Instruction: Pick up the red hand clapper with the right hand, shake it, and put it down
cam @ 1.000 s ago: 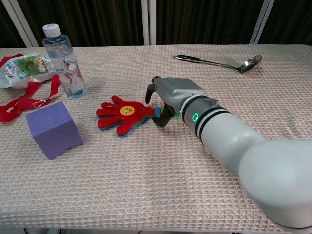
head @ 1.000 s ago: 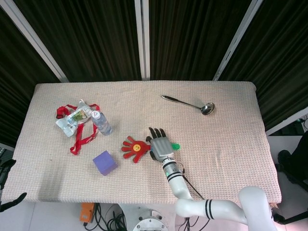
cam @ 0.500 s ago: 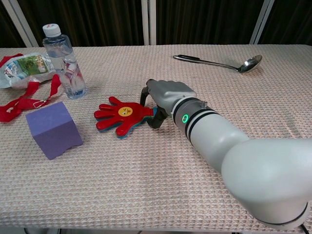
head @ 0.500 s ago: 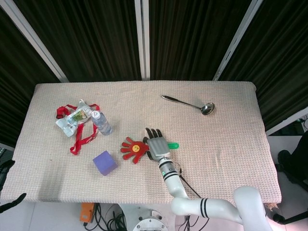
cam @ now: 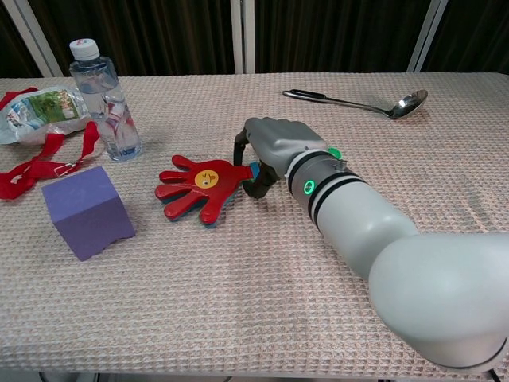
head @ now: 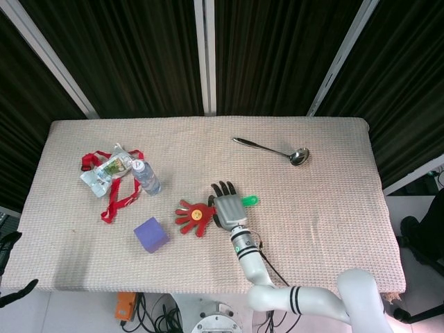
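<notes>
The red hand clapper point(head: 195, 216) point(cam: 199, 183) lies near the middle of the table, its palm with a yellow face pointing left. My right hand point(head: 227, 208) point(cam: 274, 147) grips its handle from above, the fingers curled around the neck just behind the red palm. The green handle end point(head: 250, 201) point(cam: 335, 153) pokes out to the right of the hand. Dark finger-like shapes point(head: 8, 243) show at the bottom-left edge of the head view, off the table. They look like my left hand, too cropped to read.
A purple cube point(head: 150, 234) point(cam: 86, 211) sits left of the clapper. Further left are a water bottle point(head: 146, 176) point(cam: 106, 99), a red lanyard point(head: 118, 198) and a plastic packet point(head: 104, 170). A metal ladle point(head: 274, 149) point(cam: 358, 102) lies at the back right.
My right hand closed around the handle. The clapper shifted left and turned, its green handle end swinging away from me.
</notes>
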You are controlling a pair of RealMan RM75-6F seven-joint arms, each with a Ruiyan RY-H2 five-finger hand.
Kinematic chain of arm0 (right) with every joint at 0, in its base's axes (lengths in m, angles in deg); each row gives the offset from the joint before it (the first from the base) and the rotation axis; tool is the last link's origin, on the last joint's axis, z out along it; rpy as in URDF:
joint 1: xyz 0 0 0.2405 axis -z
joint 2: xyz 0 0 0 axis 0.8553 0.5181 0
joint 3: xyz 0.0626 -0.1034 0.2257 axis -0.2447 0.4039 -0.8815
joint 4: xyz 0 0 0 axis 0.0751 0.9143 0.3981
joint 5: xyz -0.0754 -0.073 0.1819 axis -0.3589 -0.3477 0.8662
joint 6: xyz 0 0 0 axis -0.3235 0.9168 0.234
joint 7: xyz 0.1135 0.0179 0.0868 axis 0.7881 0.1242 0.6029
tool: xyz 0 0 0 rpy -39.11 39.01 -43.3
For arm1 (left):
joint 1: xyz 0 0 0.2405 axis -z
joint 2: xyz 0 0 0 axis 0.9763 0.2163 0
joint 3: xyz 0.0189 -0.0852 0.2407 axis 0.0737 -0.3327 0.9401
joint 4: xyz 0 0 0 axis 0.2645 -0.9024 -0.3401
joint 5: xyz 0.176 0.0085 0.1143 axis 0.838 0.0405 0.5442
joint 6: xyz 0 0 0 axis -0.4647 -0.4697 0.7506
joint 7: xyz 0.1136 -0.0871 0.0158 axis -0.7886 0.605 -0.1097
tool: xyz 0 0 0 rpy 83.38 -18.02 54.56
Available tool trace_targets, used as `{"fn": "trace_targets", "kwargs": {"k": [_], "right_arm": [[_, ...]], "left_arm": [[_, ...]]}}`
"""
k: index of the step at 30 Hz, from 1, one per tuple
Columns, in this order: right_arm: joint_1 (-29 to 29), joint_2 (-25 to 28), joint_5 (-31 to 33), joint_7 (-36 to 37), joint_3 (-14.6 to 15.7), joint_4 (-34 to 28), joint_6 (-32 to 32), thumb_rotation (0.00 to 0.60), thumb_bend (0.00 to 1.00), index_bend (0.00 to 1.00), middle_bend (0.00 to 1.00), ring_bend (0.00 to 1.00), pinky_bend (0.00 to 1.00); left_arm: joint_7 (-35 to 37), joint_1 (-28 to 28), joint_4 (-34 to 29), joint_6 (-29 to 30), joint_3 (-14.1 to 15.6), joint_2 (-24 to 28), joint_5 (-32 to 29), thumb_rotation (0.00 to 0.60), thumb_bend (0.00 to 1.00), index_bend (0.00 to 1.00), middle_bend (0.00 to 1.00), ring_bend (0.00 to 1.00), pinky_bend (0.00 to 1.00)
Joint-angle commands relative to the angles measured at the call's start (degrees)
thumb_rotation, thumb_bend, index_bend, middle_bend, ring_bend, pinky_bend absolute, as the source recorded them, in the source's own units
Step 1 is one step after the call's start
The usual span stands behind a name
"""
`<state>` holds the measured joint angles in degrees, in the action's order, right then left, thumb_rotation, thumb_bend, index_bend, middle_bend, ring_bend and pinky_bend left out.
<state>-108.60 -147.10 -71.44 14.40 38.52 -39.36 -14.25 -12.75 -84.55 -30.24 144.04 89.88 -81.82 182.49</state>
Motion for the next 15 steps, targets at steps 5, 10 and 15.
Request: {"fn": "trace_targets", "kwargs": {"k": [5,10,15], "right_arm": [[2.8,3.2,-3.1,4.0,0.6,-3.3,1.7,0.6,0.36,0.85,0.41,0.22,0.18],[5.1,5.4,-6.3,10.9,0.7,-5.1,1.7,0.6,0.38,0.87,0.49,0.32,0.5],[7.2,7.3,-10.8,18.9,0.1,-6.8,2.7,0.6,0.41,0.88,0.53,0.44,0.74]], "left_arm": [[-0.5,0.4,-0.6,-1.1,0.3,0.0,0.2,0.6,0.11,0.09,0.1,0.0,0.0],[-0.8,0.6,-1.1,-1.2,0.3,0.0,0.4,0.6,0.11,0.09,0.1,0.0,0.0],[-1.2,0.7,-1.6,-1.4,0.3,0.0,0.4,0.6,0.11,0.09,0.09,0.0,0.0]]}}
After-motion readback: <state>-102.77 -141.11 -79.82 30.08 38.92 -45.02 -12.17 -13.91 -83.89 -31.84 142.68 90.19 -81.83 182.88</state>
